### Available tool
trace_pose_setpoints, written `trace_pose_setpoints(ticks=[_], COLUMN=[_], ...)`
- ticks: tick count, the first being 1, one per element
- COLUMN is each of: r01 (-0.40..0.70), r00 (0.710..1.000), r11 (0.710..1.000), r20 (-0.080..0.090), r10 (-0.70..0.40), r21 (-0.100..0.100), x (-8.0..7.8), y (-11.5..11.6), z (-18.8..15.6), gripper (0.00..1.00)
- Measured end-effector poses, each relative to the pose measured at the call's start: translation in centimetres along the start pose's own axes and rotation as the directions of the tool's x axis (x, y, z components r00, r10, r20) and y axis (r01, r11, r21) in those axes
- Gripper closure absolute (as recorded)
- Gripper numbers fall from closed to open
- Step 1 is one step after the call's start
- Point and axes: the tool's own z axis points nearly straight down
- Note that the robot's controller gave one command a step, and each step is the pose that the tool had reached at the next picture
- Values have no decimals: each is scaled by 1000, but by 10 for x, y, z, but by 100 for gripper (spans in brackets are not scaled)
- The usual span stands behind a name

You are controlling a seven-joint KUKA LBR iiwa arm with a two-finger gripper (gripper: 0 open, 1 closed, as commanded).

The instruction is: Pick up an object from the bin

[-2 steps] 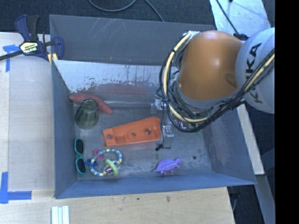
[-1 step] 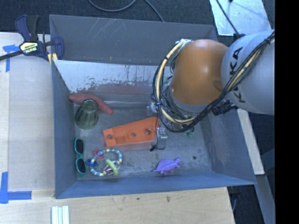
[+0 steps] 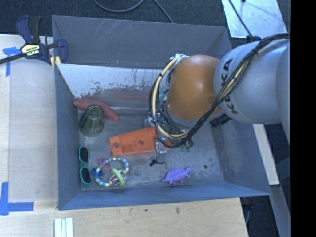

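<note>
The bin (image 3: 219, 154) floor lies bare on the right, behind and beside the purple dinosaur (image 3: 177, 176) at the front wall. The left side is crowded with a cup (image 3: 92, 121), red sausage (image 3: 96, 107), sunglasses (image 3: 83, 166) and bead ring (image 3: 112, 171). An orange block (image 3: 133, 142) takes up the middle, and the arm (image 3: 197, 90) covers the back centre.

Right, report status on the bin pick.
End effector low, at right end of orange block. Purple dinosaur close by, toward the near wall; bead ring further left. Nothing lying on the block.
</note>
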Motion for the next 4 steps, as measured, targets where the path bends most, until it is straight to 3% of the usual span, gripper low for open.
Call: trace_pose_setpoints(ticks=[1, 2, 3, 4], r01=[160, 160, 128, 127], r00=[987, 987, 992, 992], r11=[987, 987, 992, 992], r20=[6, 6, 9, 9], r10=[-160, -160, -128, -127], r21=[-1, -1, -2, -2], x=[-36, -36, -45, -45], y=[33, 33, 26, 26], z=[68, 68, -42, -42], gripper=[100, 100, 100, 100])
